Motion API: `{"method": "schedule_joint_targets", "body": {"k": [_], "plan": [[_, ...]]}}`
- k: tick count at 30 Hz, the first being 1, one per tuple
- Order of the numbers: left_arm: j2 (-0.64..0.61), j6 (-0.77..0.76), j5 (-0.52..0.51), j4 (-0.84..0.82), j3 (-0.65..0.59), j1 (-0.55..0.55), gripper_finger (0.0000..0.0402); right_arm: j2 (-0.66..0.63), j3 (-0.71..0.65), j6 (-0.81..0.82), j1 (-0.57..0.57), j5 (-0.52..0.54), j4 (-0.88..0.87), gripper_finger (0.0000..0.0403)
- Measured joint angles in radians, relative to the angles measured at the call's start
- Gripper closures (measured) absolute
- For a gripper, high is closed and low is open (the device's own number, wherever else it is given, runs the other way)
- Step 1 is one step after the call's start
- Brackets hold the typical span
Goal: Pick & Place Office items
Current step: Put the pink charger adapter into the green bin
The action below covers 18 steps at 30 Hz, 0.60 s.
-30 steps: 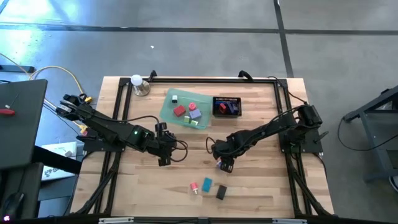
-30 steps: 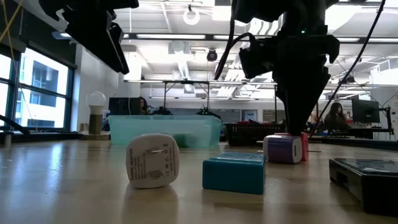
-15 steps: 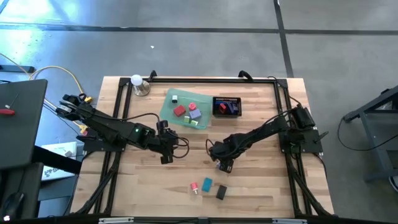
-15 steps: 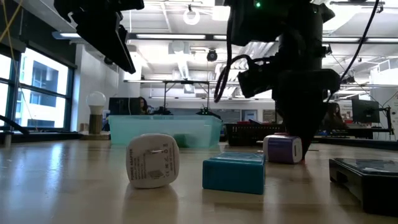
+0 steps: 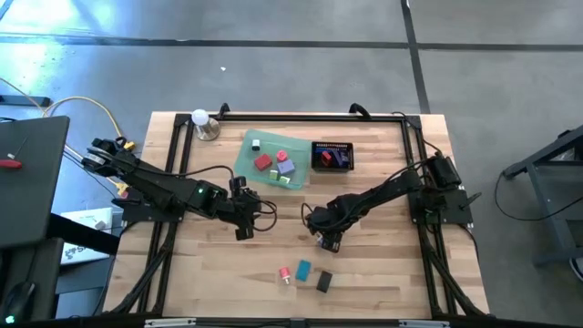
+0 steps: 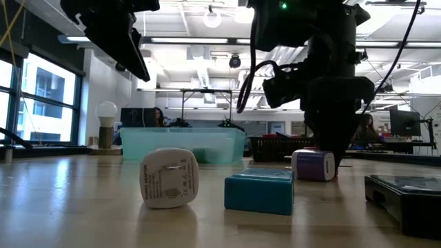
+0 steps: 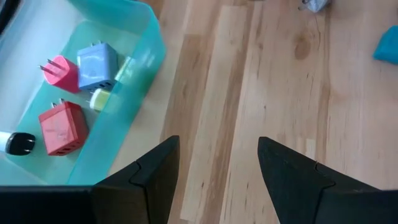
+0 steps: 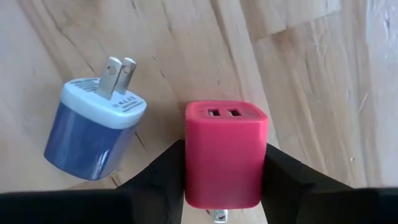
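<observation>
A red charger block (image 8: 225, 152) lies on the wooden table between the fingers of my right gripper (image 8: 224, 186), which is shut on it near the table's middle (image 5: 328, 239). A purple-blue charger (image 8: 93, 137) lies right beside it, prongs up-slanted, resting on its side. My left gripper (image 7: 217, 168) hangs open above the table (image 5: 241, 223), next to the translucent green tray (image 5: 246, 164). In the tray lie a red block (image 7: 62, 127), a pink one (image 7: 60, 71) and a blue one (image 7: 97, 62). My right gripper pinches the red charger block by its two long sides (image 8: 189, 168) between its two fingers (image 8: 165, 177). The fingers come from above, pointing down. The block lies flat on the table, its socket end away from the wrist and a prong showing at the near end.
Near the front edge lie a pink-white plug (image 5: 284, 273), a teal block (image 5: 303, 270) and a black item (image 5: 323, 282). A black mesh basket (image 5: 332, 157) stands right of the tray. A lamp bulb (image 5: 200, 118) sits at the far left corner.
My right gripper has come down toward the table, over the red charger block beside the purple-blue one. The block has stayed on the table.
</observation>
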Motion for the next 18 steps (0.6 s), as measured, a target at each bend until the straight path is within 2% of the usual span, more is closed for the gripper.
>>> {"method": "schedule_joint_targets", "body": {"k": [6, 18], "plan": [[0.0, 0.044, 0.028, -0.004, -0.027, -0.036, 0.0194, 0.0, 0.0, 0.061, 0.007, 0.003, 0.003, 0.0257], [0.0, 0.074, 0.019, 0.032, -0.033, -0.07, 0.0194, -0.036, -0.003, 0.01, 0.02, 0.177, -0.029, 0.026]]}}
